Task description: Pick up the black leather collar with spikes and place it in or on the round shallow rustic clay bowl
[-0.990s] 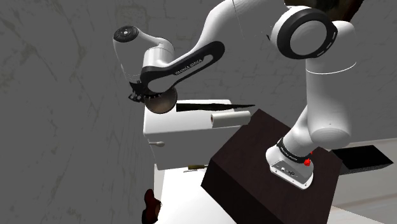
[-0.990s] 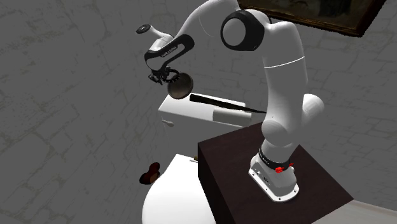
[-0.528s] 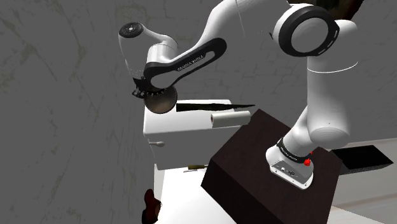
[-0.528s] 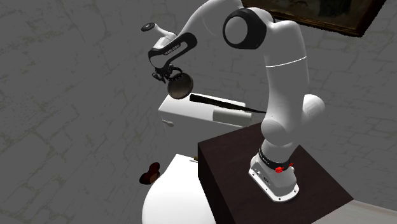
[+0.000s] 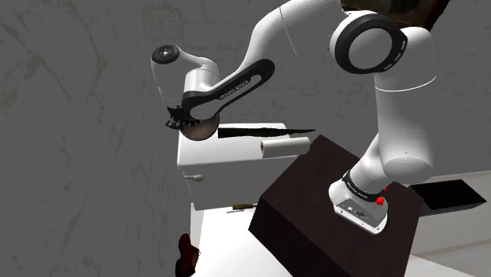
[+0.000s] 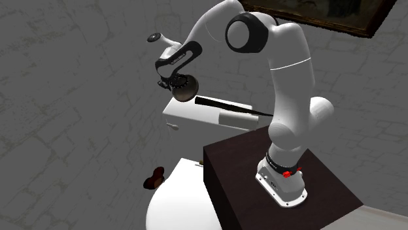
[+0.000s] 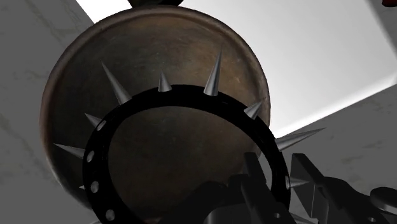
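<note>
SHOULDER VIEW: One white arm (image 5: 236,77) with dark joints reaches up and to this view's left from a dark brown, box-shaped stand (image 5: 315,228). Its black jaws are down at a single round, shallow brown bowl (image 5: 202,130). The bowl sits at the far-left corner of a smooth white box-shaped unit (image 5: 228,160). One white cylinder (image 5: 285,146) lies on the same top, well apart from the bowl, beside a thin black strip. SECOND EXTERIOR VIEW: The same bowl shows as a dark, rounded dish under the hand on the unit's upper corner. Below the unit is one rounded white surface (image 6: 180,206) with one small reddish-brown object (image 6: 155,178) at its edge. One dark picture frame (image 6: 327,18) hangs on the mottled grey wall. WRIST VIEW: The bowl's inside is a matte, blotchy brown, like fired clay, with a plain thin rim. In front of it is one black collar (image 7: 184,95), a smooth ring bearing at least seven pointed grey metal spikes and a row of small pale studs. The jaws are closed on the band, one inside the ring and one outside. The collar lies only partly within the bowl's outline, and whether it touches the bowl cannot be told.
</note>
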Tool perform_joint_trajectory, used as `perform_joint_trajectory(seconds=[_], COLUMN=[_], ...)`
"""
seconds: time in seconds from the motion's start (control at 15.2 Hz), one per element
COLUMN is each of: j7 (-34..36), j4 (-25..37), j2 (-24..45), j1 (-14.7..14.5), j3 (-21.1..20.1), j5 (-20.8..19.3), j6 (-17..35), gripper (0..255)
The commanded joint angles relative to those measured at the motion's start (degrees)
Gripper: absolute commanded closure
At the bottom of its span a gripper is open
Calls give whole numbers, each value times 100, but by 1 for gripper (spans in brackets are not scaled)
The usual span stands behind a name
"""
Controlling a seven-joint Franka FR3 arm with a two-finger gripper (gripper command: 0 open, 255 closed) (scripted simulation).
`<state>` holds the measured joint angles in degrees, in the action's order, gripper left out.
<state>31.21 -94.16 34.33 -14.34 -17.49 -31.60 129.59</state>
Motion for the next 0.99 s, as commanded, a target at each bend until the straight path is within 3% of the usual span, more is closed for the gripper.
perform_joint_trajectory(seconds=[0.0, 0.53, 0.59, 0.92], j7=[68, 68, 68, 68], j4=[-25, -25, -25, -25], j2=[115, 115, 115, 115], j1=[-20, -20, -20, -20], j3=[44, 44, 44, 44], j5=[-70, -70, -70, -70], j6=[133, 133, 133, 133], gripper=[255, 255, 0, 0])
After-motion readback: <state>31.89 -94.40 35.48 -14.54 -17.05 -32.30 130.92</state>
